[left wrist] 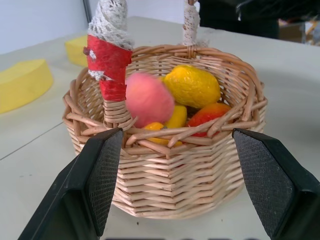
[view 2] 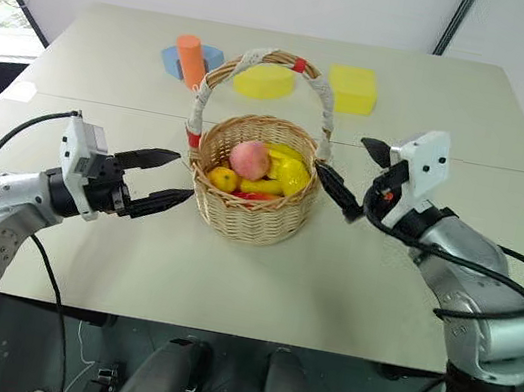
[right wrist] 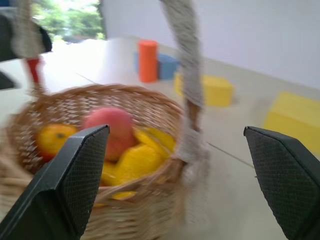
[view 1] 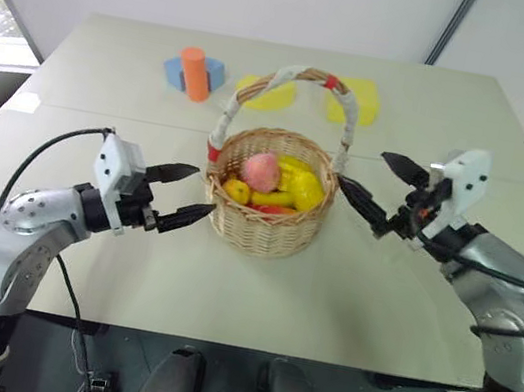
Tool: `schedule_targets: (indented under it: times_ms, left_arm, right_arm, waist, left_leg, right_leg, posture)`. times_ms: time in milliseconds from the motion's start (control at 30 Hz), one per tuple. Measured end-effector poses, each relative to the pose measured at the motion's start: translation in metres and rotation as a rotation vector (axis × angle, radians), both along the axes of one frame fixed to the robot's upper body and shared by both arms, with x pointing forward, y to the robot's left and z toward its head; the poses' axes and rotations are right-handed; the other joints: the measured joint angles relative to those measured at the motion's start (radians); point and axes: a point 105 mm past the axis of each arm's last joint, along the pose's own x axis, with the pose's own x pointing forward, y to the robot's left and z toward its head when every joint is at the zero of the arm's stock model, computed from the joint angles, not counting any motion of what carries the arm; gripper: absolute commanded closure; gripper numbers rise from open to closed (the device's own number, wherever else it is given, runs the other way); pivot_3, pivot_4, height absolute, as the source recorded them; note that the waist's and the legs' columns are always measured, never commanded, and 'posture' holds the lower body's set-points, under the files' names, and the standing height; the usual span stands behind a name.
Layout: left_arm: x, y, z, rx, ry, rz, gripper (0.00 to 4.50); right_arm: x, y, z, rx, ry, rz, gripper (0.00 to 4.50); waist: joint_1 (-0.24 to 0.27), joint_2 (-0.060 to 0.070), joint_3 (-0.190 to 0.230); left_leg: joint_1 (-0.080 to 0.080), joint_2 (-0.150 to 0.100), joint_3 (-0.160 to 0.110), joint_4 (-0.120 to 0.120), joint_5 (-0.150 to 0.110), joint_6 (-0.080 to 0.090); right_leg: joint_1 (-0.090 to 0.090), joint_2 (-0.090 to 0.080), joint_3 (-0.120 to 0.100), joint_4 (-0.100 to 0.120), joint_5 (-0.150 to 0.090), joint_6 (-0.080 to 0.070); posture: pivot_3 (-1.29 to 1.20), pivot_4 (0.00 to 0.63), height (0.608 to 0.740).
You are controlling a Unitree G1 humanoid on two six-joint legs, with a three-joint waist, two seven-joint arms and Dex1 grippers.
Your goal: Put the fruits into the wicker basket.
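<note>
The wicker basket (view 1: 264,240) stands mid-table, its arched handle (view 1: 294,73) wrapped in white cloth with red bands. Inside lie the fruits: a pink peach (view 1: 261,171), yellow pieces (view 1: 301,185), a small orange-yellow one (view 1: 236,191) and a red piece (view 1: 275,210). My left gripper (view 1: 200,192) is open, level, its tips just short of the basket's left wall, holding nothing. My right gripper (view 1: 362,168) is open wide just right of the basket, empty, near the handle's right foot. In the left wrist view the basket wall (left wrist: 175,185) sits between the black fingers (left wrist: 95,185).
An orange cylinder (view 1: 196,74) in front of a blue block (view 1: 174,71) stands at the back left. Two yellow foam blocks (view 1: 265,93) (view 1: 362,100) lie behind the basket. The table's front edge (view 1: 245,348) runs close below both arms.
</note>
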Motion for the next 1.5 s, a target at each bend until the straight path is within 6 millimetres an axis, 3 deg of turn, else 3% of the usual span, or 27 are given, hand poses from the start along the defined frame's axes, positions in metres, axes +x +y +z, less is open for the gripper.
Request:
schedule_targets:
  times_ms: [100,167,267,433,567,633,767,833,933,1033,1100,1333,1500]
  left_arm:
    - [0.001,-0.001,0.003,-0.009,-0.009,0.001,0.74]
    - [0.001,-0.001,0.002,-0.01,-0.007,0.005,0.74]
    - [0.001,0.0,0.002,-0.011,-0.006,0.015,0.74]
    - [-0.001,0.0,0.002,-0.017,-0.009,0.027,0.74]
    - [-0.001,-0.001,0.003,-0.022,-0.014,0.031,0.74]
    - [0.0,-0.002,0.004,-0.032,-0.015,0.036,0.74]
    - [0.001,-0.005,0.004,-0.04,-0.016,0.034,0.74]
    - [0.002,-0.011,0.002,-0.051,-0.011,0.02,0.74]
    - [0.008,-0.017,0.0,-0.057,-0.009,0.016,0.74]
    - [0.014,-0.025,0.0,-0.07,-0.01,0.004,0.74]
    - [0.016,-0.03,0.001,-0.072,-0.027,-0.006,0.74]
    - [0.025,-0.037,-0.007,-0.067,-0.021,0.034,0.74]
    - [0.032,-0.027,-0.017,-0.055,0.007,0.107,0.74]
  right_arm:
    - [0.018,0.012,-0.008,0.054,0.011,-0.02,0.02]
    - [0.029,0.01,-0.01,0.071,0.013,-0.06,0.54]
    - [0.04,0.006,-0.014,0.112,0.022,-0.103,1.9]
    - [0.038,0.006,-0.016,0.114,0.019,-0.082,4.44]
    - [0.034,-0.002,-0.014,0.12,-0.003,-0.107,4.46]
    - [0.032,-0.018,-0.006,0.111,-0.043,-0.164,4.46]
    - [0.026,-0.083,0.017,0.075,-0.14,-0.412,4.46]
    - [0.02,-0.136,0.022,0.03,-0.164,-0.632,4.46]
    - [0.008,-0.2,0.018,0.029,-0.142,-0.911,4.46]
    - [0.004,-0.229,0.001,0.056,-0.086,-1.035,4.46]
    - [0.007,-0.229,-0.004,0.082,-0.085,-1.036,4.46]
    - [-0.001,-0.228,-0.007,0.043,-0.108,-1.033,1.02]
    - [-0.036,-0.244,-0.005,-0.001,-0.15,-1.104,1.02]
  waist:
    - [-0.001,0.0,0.0]
    - [0.002,0.0,0.0]
    - [0.007,0.0,0.0]
    - [0.006,0.0,0.0]
    - [0.006,0.0,0.0]
    - [0.007,0.0,0.0]
    - [0.012,0.0,0.0]
    - [0.015,0.0,0.0]
    - [0.009,0.001,0.0]
    - [-0.006,0.002,0.0]
    - [-0.021,0.003,-0.001]
    - [-0.018,0.004,-0.001]
    - [0.002,0.004,-0.001]
  left_leg:
    - [0.0,0.0,0.0,0.0,0.0,0.0]
    - [-0.001,0.0,0.0,0.0,0.0,0.0]
    - [-0.002,-0.001,0.0,0.0,0.0,0.0]
    - [-0.004,-0.001,0.0,0.0,0.0,0.0]
    - [-0.004,-0.001,0.0,0.0,0.0,0.0]
    - [-0.005,-0.001,0.0,0.0,0.0,0.0]
    - [-0.005,-0.002,0.0,0.0,0.0,0.0]
    - [-0.005,-0.003,0.0,0.001,0.0,0.0]
    - [-0.005,-0.002,0.001,0.0,0.0,0.0]
    - [-0.002,0.0,0.005,0.0,0.001,0.001]
    - [0.0,0.0,0.007,0.0,0.001,0.002]
    - [0.0,-0.001,0.008,0.0,0.003,0.004]
    - [-0.001,-0.001,0.008,0.0,0.003,0.004]
  right_leg:
    - [0.0,0.0,0.0,0.0,0.0,0.0]
    - [-0.001,0.0,0.0,0.0,0.0,0.0]
    - [-0.002,-0.001,0.0,0.0,0.0,0.0]
    - [-0.004,-0.001,0.0,0.0,0.0,0.0]
    - [-0.004,-0.001,0.0,0.0,0.0,0.0]
    - [-0.004,-0.001,0.0,0.0,0.0,0.0]
    - [-0.004,-0.002,0.0,0.0,0.0,0.0]
    - [-0.004,-0.002,0.0,-0.001,0.0,0.0]
    - [-0.004,-0.001,0.0,0.0,0.0,0.0]
    - [-0.004,0.0,0.003,0.002,0.0,0.0]
    - [-0.004,0.0,0.004,0.005,0.0,0.0]
    - [-0.003,0.0,0.005,0.006,0.0,0.001]
    - [-0.003,-0.001,0.005,0.006,0.0,0.001]
  posture:
    - [0.0,0.15,0.74]
    - [0.0,0.15,0.74]
    - [0.0,0.15,0.74]
    - [0.0,0.15,0.74]
    - [0.0,0.15,0.74]
    - [0.0,0.15,0.74]
    - [0.0,0.15,0.74]
    - [0.0,0.15,0.74]
    - [0.0,0.15,0.74]
    - [0.0,0.15,0.74]
    - [0.0,0.15,0.74]
    - [0.0,0.15,0.74]
    - [0.0,0.15,0.74]
